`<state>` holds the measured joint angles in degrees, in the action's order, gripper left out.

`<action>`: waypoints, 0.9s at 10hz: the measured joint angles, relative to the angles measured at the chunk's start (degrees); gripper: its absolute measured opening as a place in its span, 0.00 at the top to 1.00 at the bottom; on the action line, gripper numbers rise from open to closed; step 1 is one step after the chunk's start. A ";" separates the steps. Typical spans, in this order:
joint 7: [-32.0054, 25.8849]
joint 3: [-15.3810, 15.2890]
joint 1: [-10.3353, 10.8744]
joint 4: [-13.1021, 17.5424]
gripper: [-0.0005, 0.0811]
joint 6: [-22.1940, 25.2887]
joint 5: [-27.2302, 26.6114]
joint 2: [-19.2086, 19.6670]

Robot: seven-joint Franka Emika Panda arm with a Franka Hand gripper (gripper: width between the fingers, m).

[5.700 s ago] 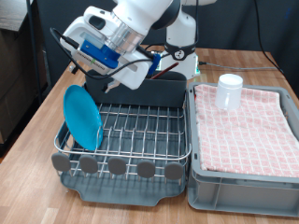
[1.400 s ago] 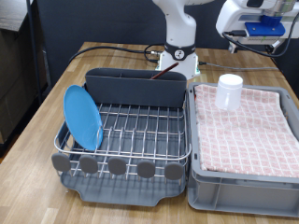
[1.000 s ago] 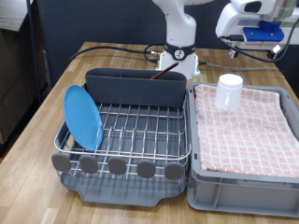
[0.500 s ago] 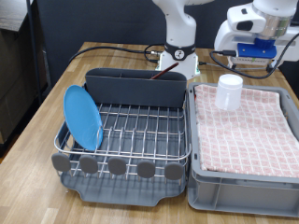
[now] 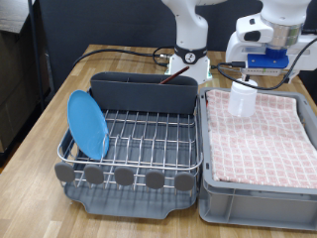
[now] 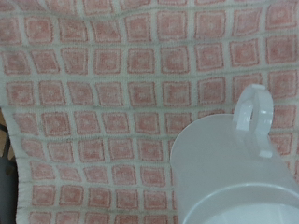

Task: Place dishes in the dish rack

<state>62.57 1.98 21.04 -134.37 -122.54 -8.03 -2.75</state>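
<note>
The light-blue plate (image 5: 87, 124) stands on edge in the dish rack (image 5: 149, 139), at the exterior view's left. The white cup (image 5: 243, 98) stands upside down on the pink checked cloth (image 5: 263, 134) in the grey crate. My gripper (image 5: 260, 71) hangs just above and slightly behind the cup, apart from it; its fingers do not show clearly. In the wrist view the cup (image 6: 234, 173) with its handle fills one corner over the cloth (image 6: 103, 93), and no fingers show. The wooden spoon's handle shows in the rack's grey cutlery bin.
The rack's tall grey cutlery bin (image 5: 144, 91) stands at its far side, round knobs (image 5: 124, 177) along its near edge. The grey crate (image 5: 253, 203) sits at the rack's right. Cables (image 5: 134, 55) lie on the wooden table behind, by the robot base (image 5: 188, 59).
My gripper has come from over the rack's left side, where the plate now stands, to the exterior view's right, then down and left to just above the cup.
</note>
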 joint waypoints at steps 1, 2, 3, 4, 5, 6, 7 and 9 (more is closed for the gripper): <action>0.00 0.59 -0.05 0.00 0.01 0.77 -1.56 0.18; 0.28 1.08 -0.12 0.06 0.01 1.94 -1.86 0.47; 1.11 1.36 -0.16 0.32 0.01 3.25 -1.63 0.91; 2.01 1.46 -0.16 0.55 0.01 3.63 -0.76 1.45; 2.69 1.47 -0.15 0.62 0.01 3.54 0.32 2.01; 3.29 1.46 -0.15 0.75 0.01 3.40 2.04 2.66; 4.06 1.43 -0.14 1.01 0.01 3.37 3.93 3.40; 5.42 1.35 -0.12 1.54 0.01 3.14 5.78 4.82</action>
<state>67.99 3.32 20.92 -132.82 -119.39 -2.25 2.07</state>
